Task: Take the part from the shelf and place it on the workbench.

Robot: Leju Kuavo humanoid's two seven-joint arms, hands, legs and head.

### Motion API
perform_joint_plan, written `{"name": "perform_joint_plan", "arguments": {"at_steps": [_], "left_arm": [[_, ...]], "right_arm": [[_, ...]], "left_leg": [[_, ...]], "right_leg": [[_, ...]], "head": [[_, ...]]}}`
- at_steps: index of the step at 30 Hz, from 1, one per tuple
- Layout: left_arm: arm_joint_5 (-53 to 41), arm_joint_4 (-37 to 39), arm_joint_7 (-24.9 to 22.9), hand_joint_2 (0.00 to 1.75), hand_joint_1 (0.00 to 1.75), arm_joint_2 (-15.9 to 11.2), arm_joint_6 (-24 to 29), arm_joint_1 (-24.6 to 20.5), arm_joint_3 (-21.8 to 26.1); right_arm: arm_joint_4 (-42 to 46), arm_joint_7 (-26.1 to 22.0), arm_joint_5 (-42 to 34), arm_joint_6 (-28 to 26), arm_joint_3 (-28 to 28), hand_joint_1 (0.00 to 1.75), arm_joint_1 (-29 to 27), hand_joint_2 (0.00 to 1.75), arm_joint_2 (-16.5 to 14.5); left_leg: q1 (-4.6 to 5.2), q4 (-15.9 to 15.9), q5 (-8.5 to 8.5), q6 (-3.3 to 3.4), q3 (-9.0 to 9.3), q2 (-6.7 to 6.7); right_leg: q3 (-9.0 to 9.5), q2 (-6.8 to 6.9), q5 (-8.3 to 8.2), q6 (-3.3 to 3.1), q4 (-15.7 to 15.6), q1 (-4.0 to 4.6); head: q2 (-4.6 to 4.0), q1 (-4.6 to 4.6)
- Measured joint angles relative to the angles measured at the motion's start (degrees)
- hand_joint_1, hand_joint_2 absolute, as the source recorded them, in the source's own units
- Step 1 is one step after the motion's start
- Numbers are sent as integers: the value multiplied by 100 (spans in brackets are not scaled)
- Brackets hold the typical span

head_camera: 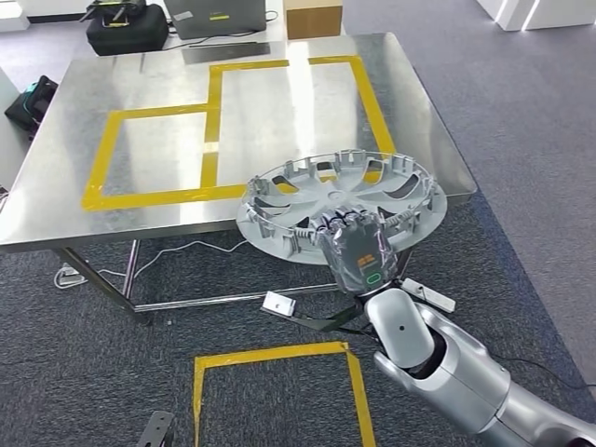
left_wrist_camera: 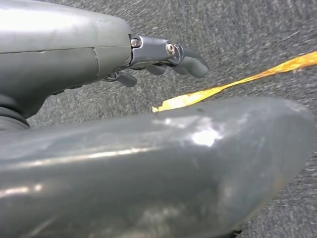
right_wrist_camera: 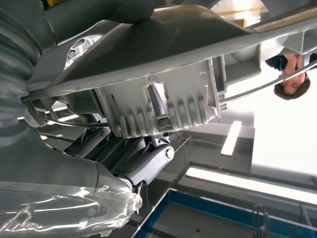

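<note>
on the far left, beyond the table's corner, a black bag [head_camera: 32, 101] lies on the floor. the steel table [head_camera: 63, 200] takes most of the head view, and yellow tape [head_camera: 151, 197] marks two boxes on its top, a smaller one on the left and a bigger one on the right; the steel inside both is bare. under the table a white cable [head_camera: 176, 250] runs on the grey carpet. nearer to the robot, a yellow tape square [head_camera: 277, 354] is on the floor, with open carpet around it.

to the right, the part, a grey hubcap [head_camera: 341, 205], is held with its ribbed inner side up, tilted a little. its far rim is over the near right edge of the table, over the front tape line; the near half hangs out past the edge, above the carpet. i cannot tell if it touches the steel. the right hand [head_camera: 355, 250] grips the near rim, fingers curled over it.

the right wrist view shows the fingers [right_wrist_camera: 147, 163] pressed under the hubcap's clips, and a person's head far behind. the left wrist view shows the left hand [left_wrist_camera: 164, 57] above the carpet, fingers loosely bent and holding nothing.
</note>
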State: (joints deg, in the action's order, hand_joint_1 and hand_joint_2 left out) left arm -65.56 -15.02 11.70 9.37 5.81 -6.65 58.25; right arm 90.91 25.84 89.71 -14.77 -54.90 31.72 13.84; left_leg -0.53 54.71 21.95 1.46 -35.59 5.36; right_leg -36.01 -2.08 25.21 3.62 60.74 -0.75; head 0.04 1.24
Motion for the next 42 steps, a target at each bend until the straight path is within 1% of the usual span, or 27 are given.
{"name": "perform_joint_plan", "arguments": {"at_steps": [3,5,6,8,9,11,13,15,16,17,19,21,22,24,25,26,27,29,30,32,34,36,37,38,40,41,42], "left_arm": [[14,0,3,0,0,-3,29,4,4],[17,0,3,0,0,0,35,15,5],[17,0,3,0,0,3,35,22,6],[17,-1,3,0,0,-6,36,30,7],[18,-2,3,0,0,-25,37,29,9],[19,-4,6,0,0,-51,39,34,14],[20,-3,9,0,0,-44,39,47,22],[21,-2,14,0,0,-42,40,39,27],[23,-2,16,0,0,-40,41,24,28],[25,-2,19,0,0,-38,42,10,30],[28,-2,22,0,0,-35,42,8,36],[34,-2,23,0,0,-32,43,32,42],[41,-2,23,0,0,-32,44,41,44],[55,-2,23,0,0,-36,48,58,49],[61,-2,23,0,0,-39,52,72,56],[65,-2,23,0,0,-37,59,86,67],[68,-2,23,0,0,-33,67,91,77],[73,-2,26,0,0,-20,78,71,91],[75,-2,29,0,0,-17,80,57,94],[77,-2,33,0,0,-13,80,57,101],[78,-1,33,0,0,-5,79,88,112],[78,-1,33,0,0,-1,80,123,128],[78,-1,32,0,0,-1,81,133,135],[78,-1,32,0,0,-1,83,137,140],[87,5,32,0,0,1,89,148,148],[102,9,31,0,0,1,95,154,156],[121,13,27,0,0,2,104,158,168]], "right_arm": [[8,-22,5,5,11,175,-5,175,-4],[9,-26,6,8,15,175,-29,175,-4],[8,-27,4,9,16,175,-44,175,-4],[6,-28,2,14,19,175,-75,175,-4],[3,-31,3,14,19,175,-85,175,-4],[-2,-35,6,16,22,175,-108,175,-9],[-4,-34,6,19,33,175,-126,175,-21],[-4,-36,4,21,47,175,-141,175,-31],[-3,-38,4,21,52,175,-148,175,-35],[-3,-42,4,21,59,175,-156,175,-35],[-3,-50,6,21,72,175,-174,175,-35],[-3,-63,6,22,82,175,-199,175,-35],[-3,-69,5,23,83,175,-211,175,-35],[-5,-79,6,24,85,175,-233,175,-37],[-6,-81,7,26,87,175,-239,175,-40],[-6,-85,8,29,92,175,-242,175,-51],[-5,-89,8,33,103,175,-237,175,-62],[3,-96,5,38,130,175,-212,175,-85],[5,-99,5,39,141,175,-198,175,-87],[0,-114,8,39,145,175,-202,175,-90],[-19,-129,9,41,143,175,-237,175,-90],[-35,-138,6,43,140,175,-284,175,-90],[-41,-142,5,43,140,175,-306,175,-90],[-45,-154,4,43,139,175,-323,175,-90],[-63,-232,6,51,150,175,-366,175,-91],[-72,-328,9,68,172,175,-401,175,-104],[-80,-461,10,94,223,175,-446,175,-130]], "left_leg": [[-44,-17,15,-13,58,-52],[-99,1,42,-81,72,-71],[-147,27,66,-135,82,-73],[-245,141,151,-289,90,-65],[-278,223,206,-374,79,-58],[-281,337,292,-489,41,-47],[-277,356,338,-527,41,-64],[-257,532,336,-546,-36,-237],[-235,776,360,-546,-183,-351],[-205,1115,424,-534,-404,-456],[-151,1738,657,-482,-878,-522],[-70,1794,721,-367,-1088,-525],[-12,1570,599,-279,-1072,-524],[140,847,10,-50,-930,-519],[208,527,-280,34,-854,-497],[252,306,-473,69,-786,-475],[266,190,-520,62,-728,-453],[231,138,-411,36,-572,-428],[215,127,-351,51,-489,-420],[207,122,-224,94,-322,-407],[214,122,-64,123,-150,-400],[224,122,102,138,51,-369],[234,122,180,141,158,-348],[245,122,254,144,259,-330],[269,145,389,136,402,-300],[274,155,450,122,436,-286],[275,162,501,99,457,-275]], "right_leg": [[-439,112,536,63,892,-19],[-632,137,662,131,1251,-62],[-570,144,559,168,1120,-96],[-239,115,221,288,468,-176],[-113,74,178,310,198,-199],[-34,7,240,198,92,-211],[-22,17,263,7,173,-215],[51,30,292,-72,172,-197],[114,41,313,-103,143,-182],[181,59,342,-134,108,-160],[323,88,417,-177,33,-113],[517,99,526,-198,-37,-65],[633,104,586,-205,-77,-38],[856,119,713,-221,-176,9],[945,123,779,-222,-231,39],[1035,123,847,-228,-313,67],[1138,119,871,-222,-357,98],[1254,121,843,-205,-339,124],[1211,131,789,-186,-148,129],[852,149,863,-170,498,138],[380,153,1277,-179,1095,152],[49,150,1691,-202,1165,171],[-49,148,1681,-215,992,178],[-123,145,1414,-234,718,181],[-246,137,400,-279,90,193],[-265,135,-26,-302,-114,205],[-271,138,-260,-327,-222,219]], "head": [[0,-43],[0,-43],[0,-42],[0,-49],[0,-79],[0,-107],[0,-70],[0,-15],[0,6],[0,25],[0,43],[0,47],[0,48],[0,47],[0,46],[0,43],[0,38],[0,34],[-1,23],[0,2],[1,-16],[0,-29],[0,-30],[0,-32],[0,-28],[-1,-28],[-1,-28]]}}
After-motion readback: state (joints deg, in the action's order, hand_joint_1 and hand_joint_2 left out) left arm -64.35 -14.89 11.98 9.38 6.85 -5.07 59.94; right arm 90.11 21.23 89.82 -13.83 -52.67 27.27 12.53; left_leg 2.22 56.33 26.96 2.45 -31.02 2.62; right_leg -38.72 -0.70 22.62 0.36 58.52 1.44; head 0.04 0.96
